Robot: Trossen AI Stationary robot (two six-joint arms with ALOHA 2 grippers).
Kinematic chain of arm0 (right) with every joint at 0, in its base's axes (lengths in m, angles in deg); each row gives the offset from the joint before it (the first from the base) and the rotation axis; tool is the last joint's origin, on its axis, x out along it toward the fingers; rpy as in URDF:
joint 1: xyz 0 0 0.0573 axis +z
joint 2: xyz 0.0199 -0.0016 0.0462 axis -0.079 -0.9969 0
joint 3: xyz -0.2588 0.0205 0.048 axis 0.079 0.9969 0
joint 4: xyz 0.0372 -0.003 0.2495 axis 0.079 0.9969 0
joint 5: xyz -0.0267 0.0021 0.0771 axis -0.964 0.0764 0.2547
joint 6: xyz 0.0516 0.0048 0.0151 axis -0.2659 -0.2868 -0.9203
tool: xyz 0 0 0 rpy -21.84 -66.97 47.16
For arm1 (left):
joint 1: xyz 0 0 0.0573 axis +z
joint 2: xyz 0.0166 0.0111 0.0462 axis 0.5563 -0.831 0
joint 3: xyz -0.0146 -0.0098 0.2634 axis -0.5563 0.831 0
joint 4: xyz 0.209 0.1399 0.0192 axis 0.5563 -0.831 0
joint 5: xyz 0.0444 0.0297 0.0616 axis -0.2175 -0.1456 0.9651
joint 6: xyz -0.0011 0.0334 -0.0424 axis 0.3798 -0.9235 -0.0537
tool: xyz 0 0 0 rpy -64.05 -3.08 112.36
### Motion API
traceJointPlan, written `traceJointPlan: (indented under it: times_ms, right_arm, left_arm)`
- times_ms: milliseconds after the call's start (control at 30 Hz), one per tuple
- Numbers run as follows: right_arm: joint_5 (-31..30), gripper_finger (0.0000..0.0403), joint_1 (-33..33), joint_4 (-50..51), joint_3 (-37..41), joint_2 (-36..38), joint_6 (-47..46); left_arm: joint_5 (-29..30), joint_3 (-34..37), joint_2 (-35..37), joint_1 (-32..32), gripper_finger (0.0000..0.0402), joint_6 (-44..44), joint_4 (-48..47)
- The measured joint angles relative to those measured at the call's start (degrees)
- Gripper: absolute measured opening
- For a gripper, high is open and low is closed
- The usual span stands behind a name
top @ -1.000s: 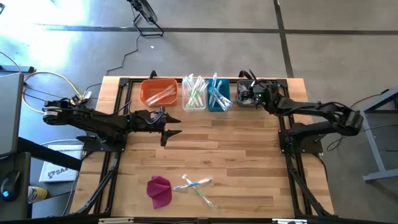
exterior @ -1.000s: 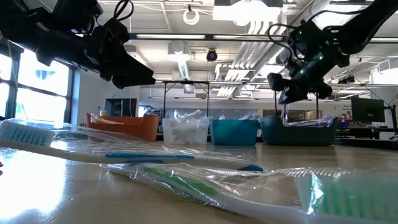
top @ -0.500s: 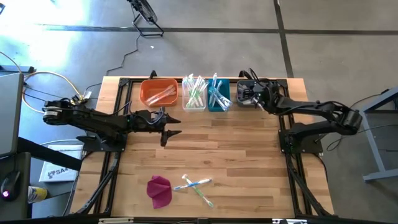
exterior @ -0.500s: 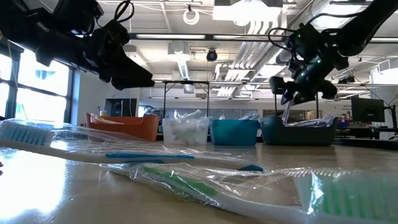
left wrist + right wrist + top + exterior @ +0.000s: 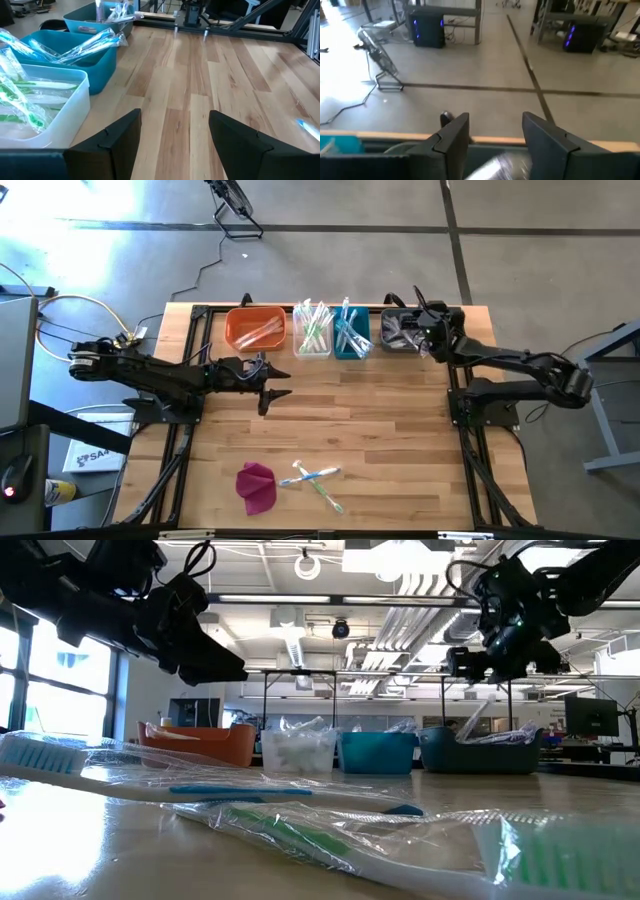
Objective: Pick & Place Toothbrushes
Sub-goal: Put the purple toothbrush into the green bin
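Your right gripper (image 5: pixel 432 332) has just opened above the dark bin (image 5: pixel 397 332), dropping its toothbrush (image 5: pixel 470 727) there. Left gripper (image 5: pixel 272 389) waits open; two toothbrushes (image 5: pixel 315 478) remain.

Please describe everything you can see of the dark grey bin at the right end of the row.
The dark grey bin is a low, open plastic-looking tub standing upright at the table's far edge, close beside the teal bin. Clear-wrapped toothbrushes lie in it, one poking above its rim. The right pincer hangs open over its right side, holding nothing.

Overhead and table-level cameras share the bins (image 5: pixel 330 332).
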State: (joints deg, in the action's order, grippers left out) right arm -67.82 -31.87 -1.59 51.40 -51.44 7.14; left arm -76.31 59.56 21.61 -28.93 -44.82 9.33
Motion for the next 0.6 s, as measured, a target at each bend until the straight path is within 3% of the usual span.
traceJointPlan:
  times_ms: [233, 600]
  right_arm:
    - [1.72, 0.0150, 0.02, 0.01, 0.00, 5.74, 1.22]
    - [30.13, 0.0069, 0.04, 6.99, -0.02, 10.33, -2.86]
  left_arm:
    - [0.02, 0.00, 0.00, 0.00, 0.0228, 0.00, -0.83]
    - [0.07, 0.00, 0.00, 0.00, 0.0228, 0.00, -0.84]
